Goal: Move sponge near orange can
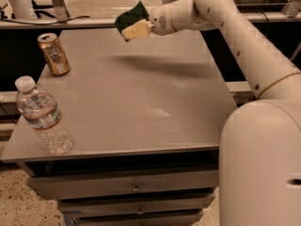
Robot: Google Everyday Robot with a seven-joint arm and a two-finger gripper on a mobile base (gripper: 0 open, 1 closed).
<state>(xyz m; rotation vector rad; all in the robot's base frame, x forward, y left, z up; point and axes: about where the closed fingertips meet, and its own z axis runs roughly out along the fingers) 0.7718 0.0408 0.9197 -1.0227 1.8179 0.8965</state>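
The sponge point(130, 16) is off the surface, held in the air with its dark green scouring side up and toward the camera. The gripper point(133, 27) has it clamped. The sponge's cream-yellow foam point(138, 30) shows under the green side, and the jaws are closed on it. The sponge hangs over the far edge of the grey surface point(141, 93), and a soft shadow lies on the surface below and ahead of the jaws.

The orange can point(54, 54) stands upright, well apart from the jaws, to their left and lower in the view, near the surface's left edge. A clear water bottle point(43, 116) with a white cap stands further from the jaws, beyond the can toward the near left corner.

The step in hand looks like the carry: the sponge is lifted but not yet brought to the can. The next move probably calls for taking the jaws leftward and down toward the bare surface just beside the can. They should stop short enough not to knock the can, then open to release the sponge.
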